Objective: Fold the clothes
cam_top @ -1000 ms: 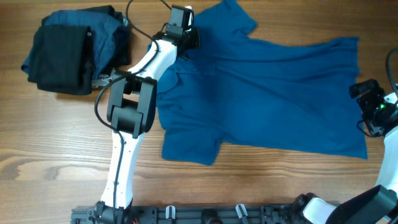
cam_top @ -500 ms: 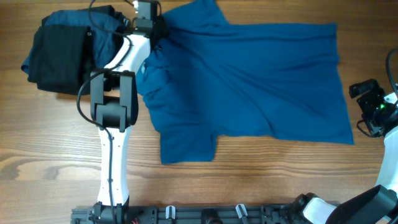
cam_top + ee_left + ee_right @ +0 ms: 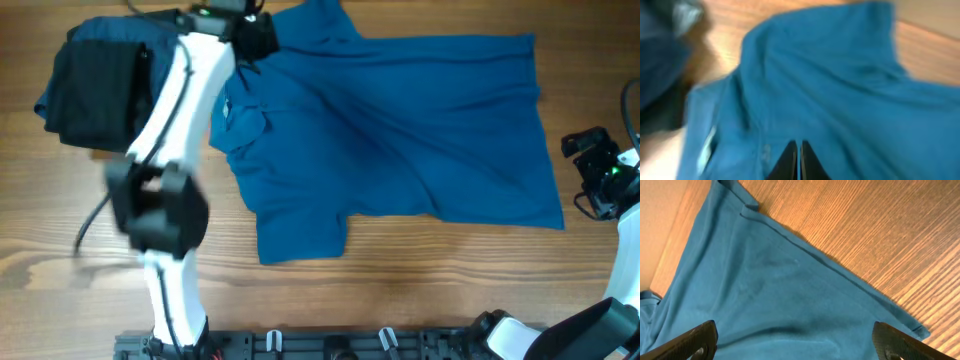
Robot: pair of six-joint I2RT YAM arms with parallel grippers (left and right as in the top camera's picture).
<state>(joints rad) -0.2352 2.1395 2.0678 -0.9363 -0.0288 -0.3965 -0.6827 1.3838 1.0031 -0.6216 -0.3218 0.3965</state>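
The blue polo shirt [image 3: 400, 130] lies spread on the wooden table, collar to the left and hem to the right. My left gripper [image 3: 255, 35] is above the shirt's far left corner by the collar. In the blurred left wrist view its fingers [image 3: 799, 145] are pressed together well above the shirt fabric [image 3: 840, 75]. My right gripper [image 3: 590, 185] is wide open and empty by the shirt's right hem. The right wrist view shows the shirt [image 3: 765, 295] under its jaws [image 3: 795, 335]. A folded black garment [image 3: 95, 90] lies on a dark blue one [image 3: 175, 55] at the far left.
Bare wooden table [image 3: 430, 290] runs along the front below the shirt. The dark pile sits just left of my left gripper and shows at the left edge of the left wrist view [image 3: 660, 60]. A rail [image 3: 330, 345] runs along the near edge.
My left gripper dragged the shirt's collar end left and toward the far edge, and the whole shirt slid left. The left arm's elbow has swung left. The right arm has not moved.
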